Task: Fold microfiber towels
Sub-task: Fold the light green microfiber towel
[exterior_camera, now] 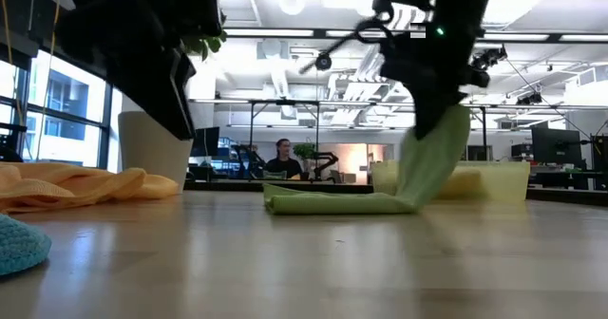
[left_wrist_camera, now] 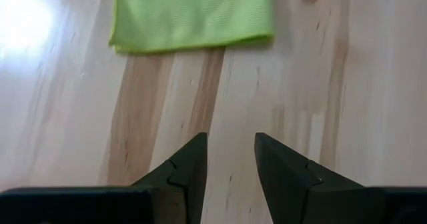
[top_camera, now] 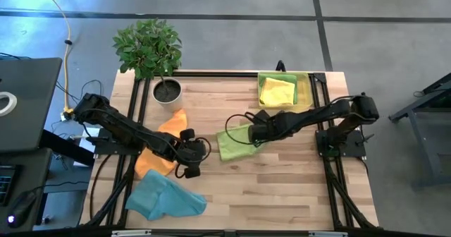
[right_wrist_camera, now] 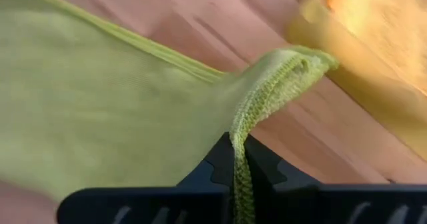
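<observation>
Your right gripper point(top_camera: 255, 132) was clamped on the hem of the lime green towel point(top_camera: 235, 142) at table centre, lifting its right edge while the rest lay flat, partly folded. Your left gripper point(top_camera: 199, 149) sat just left of it, fingers parted, holding nothing. Orange towel point(top_camera: 166, 135) lay crumpled under the left arm, light blue towel point(top_camera: 163, 198) bunched at the near left. Yellow towel point(top_camera: 277, 91) sat folded in the tray point(top_camera: 307, 96), far right.

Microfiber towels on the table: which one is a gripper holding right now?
The lime green microfiber towel at mid-table: the right gripper pinches its lifted edge. The orange and light blue towels lie loose; the left gripper is open.
</observation>
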